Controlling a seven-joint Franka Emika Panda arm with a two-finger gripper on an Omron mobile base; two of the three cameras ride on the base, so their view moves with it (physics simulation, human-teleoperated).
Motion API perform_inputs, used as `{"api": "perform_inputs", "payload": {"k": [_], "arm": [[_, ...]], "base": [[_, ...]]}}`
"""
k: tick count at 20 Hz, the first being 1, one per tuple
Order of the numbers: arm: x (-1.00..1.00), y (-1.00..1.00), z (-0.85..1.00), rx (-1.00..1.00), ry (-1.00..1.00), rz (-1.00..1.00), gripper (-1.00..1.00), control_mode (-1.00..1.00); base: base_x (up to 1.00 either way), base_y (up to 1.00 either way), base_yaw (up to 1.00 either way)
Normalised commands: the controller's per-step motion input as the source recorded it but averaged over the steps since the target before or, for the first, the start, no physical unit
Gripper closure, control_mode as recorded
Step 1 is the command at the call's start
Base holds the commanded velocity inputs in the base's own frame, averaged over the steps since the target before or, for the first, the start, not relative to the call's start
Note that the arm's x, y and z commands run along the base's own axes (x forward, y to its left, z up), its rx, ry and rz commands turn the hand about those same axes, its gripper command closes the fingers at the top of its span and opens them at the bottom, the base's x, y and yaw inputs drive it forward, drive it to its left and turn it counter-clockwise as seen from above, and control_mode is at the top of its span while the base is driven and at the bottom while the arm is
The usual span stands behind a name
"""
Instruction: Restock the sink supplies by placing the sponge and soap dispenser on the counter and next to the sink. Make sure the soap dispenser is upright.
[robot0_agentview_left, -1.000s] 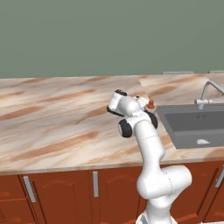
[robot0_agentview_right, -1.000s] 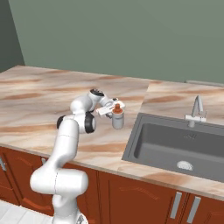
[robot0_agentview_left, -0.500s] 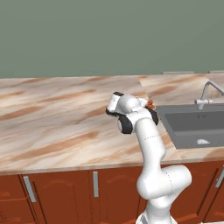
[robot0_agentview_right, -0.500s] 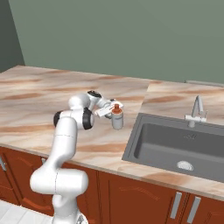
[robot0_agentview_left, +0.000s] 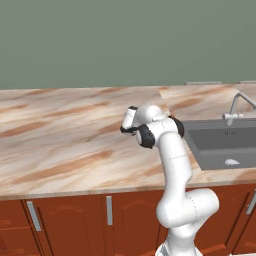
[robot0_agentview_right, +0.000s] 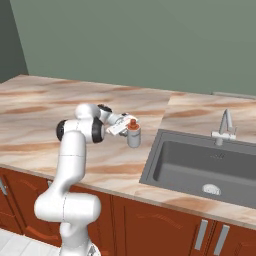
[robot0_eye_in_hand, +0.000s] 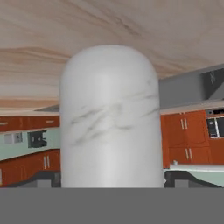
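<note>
And here's the soap dispenser (robot0_agentview_right: 133, 136), standing upright on the bench (robot0_agentview_right: 60, 100) just beside the left rim of the sink (robot0_agentview_right: 200, 167), orange-red pump top up, exactly the attitude the task demands. The gripper (robot0_agentview_right: 125, 127) sits level with the bottle's upper half, reaching in sideways from the arm's bent wrist, and that horizontal approach makes sense: it lets the bottle rest on its base rather than tip. From the hand view the white marbled body of the bottle looms right in front of the camera, very close, with the sink's grey edge off to the side. Jaws look spread wide; whether they're pressing on the bottle or standing just clear of it, I can't tell from these angles, so call it open around or beside the dispenser. My read: the placing of the bottle is at or near its release, and a clean backward retreat is what's needed so the pump top isn't clipped. The faucet (robot0_agentview_right: 223, 129) is well apart, no trouble there.
</note>
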Motion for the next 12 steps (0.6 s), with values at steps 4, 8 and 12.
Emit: {"api": "perform_inputs", "payload": {"k": [4,8,12], "arm": [[0.13,0.01,0.0,0.0,0.0,0.12,-1.0,-1.0],[0.39,0.28,0.0,0.0,0.0,0.06,-1.0,-1.0],[0.49,0.34,0.0,0.0,0.0,0.07,-1.0,-1.0]], "base": [[0.0,0.0,0.0],[0.0,0.0,0.0],[0.0,0.0,0.0]]}}
